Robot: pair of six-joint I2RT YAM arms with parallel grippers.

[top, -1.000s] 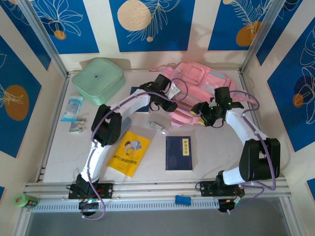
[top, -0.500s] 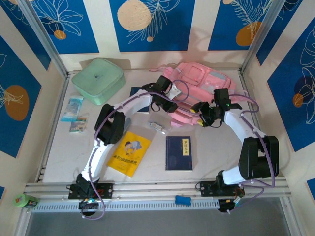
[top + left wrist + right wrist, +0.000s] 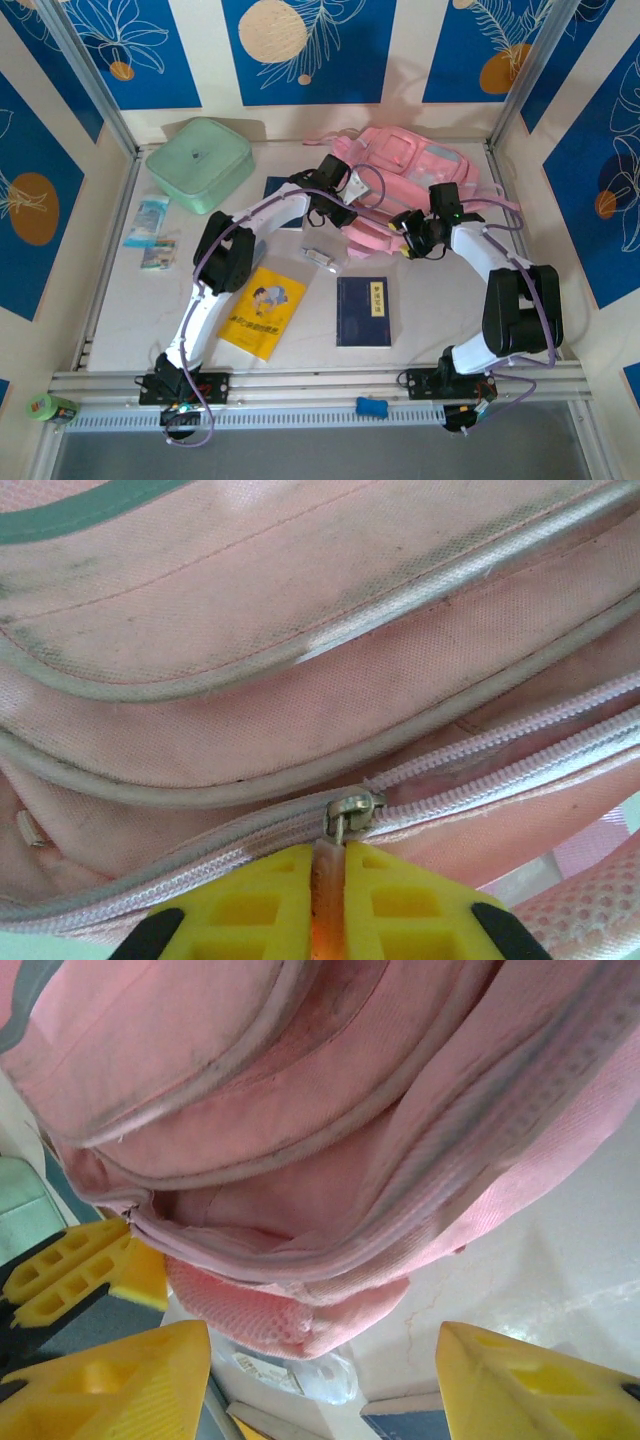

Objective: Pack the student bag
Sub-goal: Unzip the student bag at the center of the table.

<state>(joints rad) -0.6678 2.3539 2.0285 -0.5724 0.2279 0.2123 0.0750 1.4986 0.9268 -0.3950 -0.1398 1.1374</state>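
Your left gripper [image 3: 328, 858] was clamped on the zip pull [image 3: 326, 905] of the bag [image 3: 405, 165]. Bag lay at the far right of the table [image 3: 440, 310]. Your right gripper [image 3: 325, 1370] had jaws apart at the bag's near edge, gripping nothing. Blue book [image 3: 363, 311] lay near, apart from the bag.

My left arm goes up from base, elbow bent, forearm stretched fwd and to the right. Left gripper [image 3: 328, 855] is pinched tight on zip pull [image 3: 326, 900]. My right arm bends in twd centre. Right gripper [image 3: 322, 1330] has fingers [image 3: 120, 1380] wide apart.
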